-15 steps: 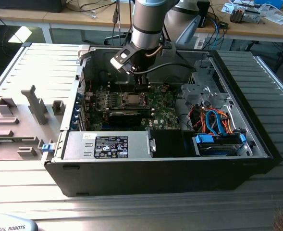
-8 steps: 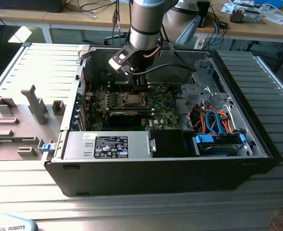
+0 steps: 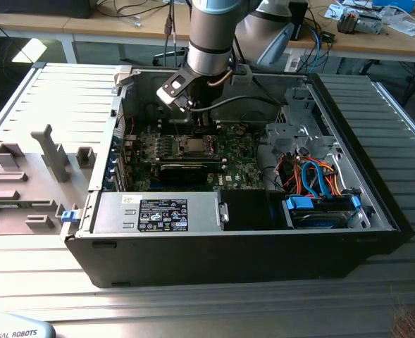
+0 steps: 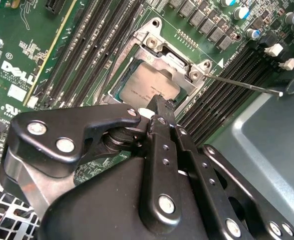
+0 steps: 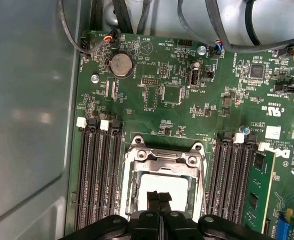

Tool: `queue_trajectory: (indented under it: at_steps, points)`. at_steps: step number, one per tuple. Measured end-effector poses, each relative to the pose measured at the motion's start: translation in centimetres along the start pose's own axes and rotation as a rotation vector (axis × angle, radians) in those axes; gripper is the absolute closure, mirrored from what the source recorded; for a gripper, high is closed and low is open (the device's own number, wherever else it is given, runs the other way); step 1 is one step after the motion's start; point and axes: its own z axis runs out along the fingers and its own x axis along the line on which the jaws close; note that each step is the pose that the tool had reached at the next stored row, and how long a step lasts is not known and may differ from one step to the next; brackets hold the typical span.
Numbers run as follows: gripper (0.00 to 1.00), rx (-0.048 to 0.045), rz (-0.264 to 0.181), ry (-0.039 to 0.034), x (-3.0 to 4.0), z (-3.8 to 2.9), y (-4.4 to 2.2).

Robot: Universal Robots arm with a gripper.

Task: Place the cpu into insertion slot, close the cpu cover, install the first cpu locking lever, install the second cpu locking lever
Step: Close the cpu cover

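The cpu (image 5: 175,184) lies flat in the insertion slot (image 3: 193,146), its silvery-grey top showing through the square window of the cpu cover (image 5: 161,161). The cover frame (image 4: 179,62) lies down around the chip (image 4: 147,85). My gripper (image 5: 159,198) hangs just above the chip's near edge, fingers shut together with nothing between them; whether the tips (image 4: 157,101) touch the chip or cover I cannot tell. A thin metal locking lever (image 4: 246,85) sticks out sideways from the socket corner, raised off the board. In the exterior view my gripper (image 3: 196,118) is inside the open computer case.
Long black memory slots (image 5: 99,170) flank the socket on both sides (image 5: 234,175). The green motherboard (image 5: 171,95) carries a coin battery (image 5: 121,64) and black cables (image 5: 221,45). A grey case wall (image 5: 27,125) stands close by. Drive cage with blue and orange cables (image 3: 313,179) sits at the exterior view's right.
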Motion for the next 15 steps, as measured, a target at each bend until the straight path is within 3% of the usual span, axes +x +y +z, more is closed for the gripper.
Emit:
queue_trajectory:
  at_steps: [11, 15]
  points:
    - [0.89, -0.0001, 0.0, 0.0001, 0.04, 0.45, -0.42]
    - [0.89, -0.0001, 0.0, 0.0001, 0.04, 0.92, -0.51]
